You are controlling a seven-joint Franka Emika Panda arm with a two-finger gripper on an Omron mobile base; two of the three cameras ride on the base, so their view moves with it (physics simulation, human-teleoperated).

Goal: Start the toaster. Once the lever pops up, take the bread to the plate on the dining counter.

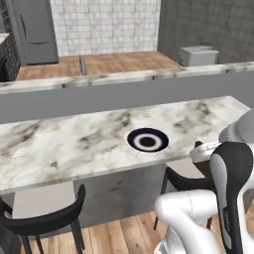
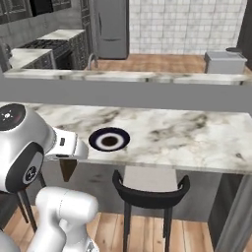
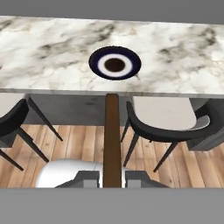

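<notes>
With your claw [image 3: 112, 177] pinching the thin brown toast slice [image 3: 112, 135] edge-on, carry it toward 12 o'clock over the white marble surface [image 3: 183, 52] and lower it onto the navy-rimmed round plate [image 3: 114, 62].

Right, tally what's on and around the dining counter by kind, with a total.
Plate: 1
Bread slice, seen edge-on: 1
Black chairs: 2
Total: 4
</notes>
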